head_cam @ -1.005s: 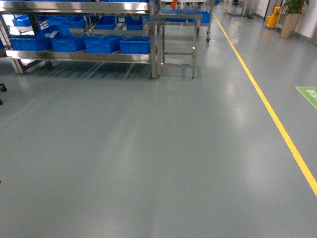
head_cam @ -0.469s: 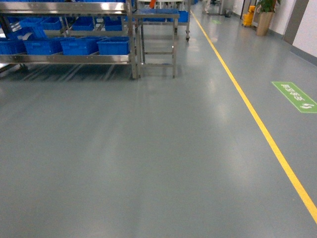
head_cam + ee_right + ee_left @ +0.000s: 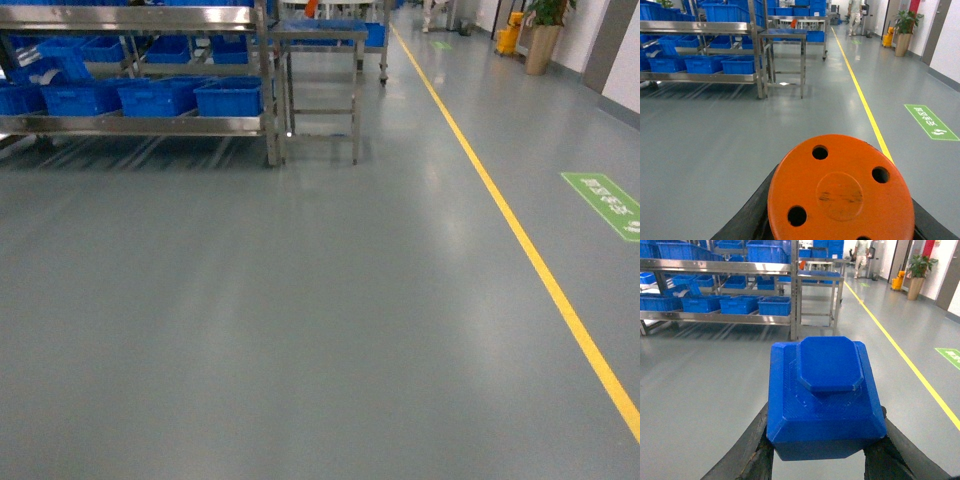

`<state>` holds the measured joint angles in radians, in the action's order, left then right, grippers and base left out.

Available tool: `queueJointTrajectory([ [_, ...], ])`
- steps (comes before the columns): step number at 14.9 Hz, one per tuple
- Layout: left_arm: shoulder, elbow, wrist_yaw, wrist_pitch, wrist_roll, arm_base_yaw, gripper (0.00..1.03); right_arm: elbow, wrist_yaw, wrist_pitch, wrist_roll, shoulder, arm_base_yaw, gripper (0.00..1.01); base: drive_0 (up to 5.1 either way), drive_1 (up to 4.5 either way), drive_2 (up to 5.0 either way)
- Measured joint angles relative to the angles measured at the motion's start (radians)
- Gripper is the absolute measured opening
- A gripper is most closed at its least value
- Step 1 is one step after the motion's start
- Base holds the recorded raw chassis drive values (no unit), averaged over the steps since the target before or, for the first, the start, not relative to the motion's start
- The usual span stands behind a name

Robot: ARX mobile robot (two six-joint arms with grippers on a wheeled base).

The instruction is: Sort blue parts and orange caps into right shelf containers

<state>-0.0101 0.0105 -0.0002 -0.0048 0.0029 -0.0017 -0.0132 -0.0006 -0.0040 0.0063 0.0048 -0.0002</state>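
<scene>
Left gripper (image 3: 817, 457) is clamped on a chunky blue part (image 3: 825, 397), and the right gripper (image 3: 840, 225) grips an orange cap (image 3: 840, 192) with holes. Blue crates (image 3: 150, 96) sit way off, far left, on the steel shelf (image 3: 130, 124) across the grey floor (image 3: 300, 320).

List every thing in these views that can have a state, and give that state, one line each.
Left gripper: shut on blue part.
Right gripper: shut on orange cap.
Blue crates: on the steel shelf, none being filled.
</scene>
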Motion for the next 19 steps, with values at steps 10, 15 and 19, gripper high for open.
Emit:
queueJointTrajectory([
  [10,0.000,0.000,-0.002,-0.002,0.000,0.001,0.41,0.000,0.000,0.000,0.000,0.000,0.000,0.44,-1.7,-1.67,-1.7],
  [15,0.000,0.000,-0.001,-0.003,0.000,0.001,0.41,0.000,0.000,0.000,0.000,0.000,0.000,0.44,-1.7,-1.67,-1.7],
  [19,0.000,0.000,0.000,0.002,0.000,0.001,0.41,0.000,0.000,-0.001,0.000,0.000,0.000,0.44,-0.8,1.35,-3.0],
])
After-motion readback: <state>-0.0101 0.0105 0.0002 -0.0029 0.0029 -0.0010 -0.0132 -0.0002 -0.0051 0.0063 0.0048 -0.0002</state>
